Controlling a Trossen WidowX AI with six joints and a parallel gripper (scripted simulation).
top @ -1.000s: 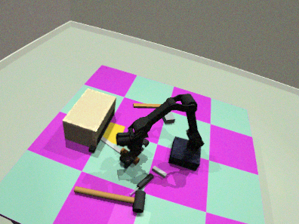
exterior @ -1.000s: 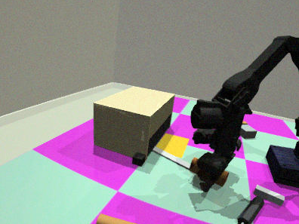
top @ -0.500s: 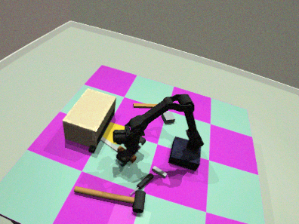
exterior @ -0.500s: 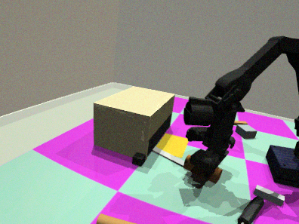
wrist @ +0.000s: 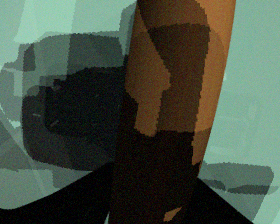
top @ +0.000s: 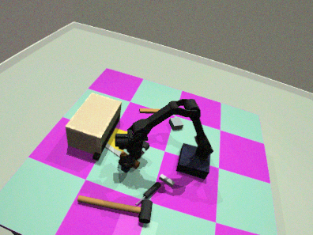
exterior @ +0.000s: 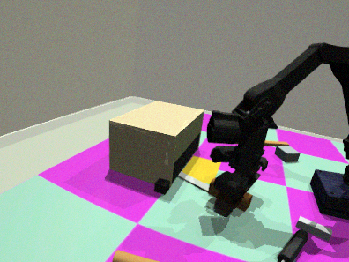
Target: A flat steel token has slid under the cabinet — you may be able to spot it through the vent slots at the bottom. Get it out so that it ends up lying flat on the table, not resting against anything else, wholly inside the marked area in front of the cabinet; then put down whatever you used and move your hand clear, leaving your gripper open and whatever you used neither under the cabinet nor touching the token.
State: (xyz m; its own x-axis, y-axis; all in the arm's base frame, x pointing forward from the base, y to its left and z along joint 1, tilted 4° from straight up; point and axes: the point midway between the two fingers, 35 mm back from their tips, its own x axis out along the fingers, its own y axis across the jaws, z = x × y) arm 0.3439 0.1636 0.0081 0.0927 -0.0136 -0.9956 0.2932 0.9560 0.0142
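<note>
Wooden handle (top: 136, 164) (exterior: 243, 202) (wrist: 215, 65) clenched in the gripper (top: 127, 166) (exterior: 226, 206) — pale blade (top: 115, 151) (exterior: 194, 182) aimed at the cabinet (top: 94, 118) (exterior: 145, 151).

The grip leaves the blade's length ahead of the gripper, presumably for reaching underneath — the steel token, unseen, is presumably under the cabinet beyond.

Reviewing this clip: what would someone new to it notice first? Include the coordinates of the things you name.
Probably the black arm (top: 172, 109) (exterior: 282, 85) arching across the magenta-and-mint checkered surface, its hand (top: 128, 163) (exterior: 229, 198) shut on a brown wooden handle (top: 136, 164) (exterior: 245, 201) (wrist: 220, 65). Next, the cream box-like cabinet (top: 94, 114) (exterior: 156, 119) at left, with a bright yellow patch (exterior: 204, 168) in front of it.
</note>
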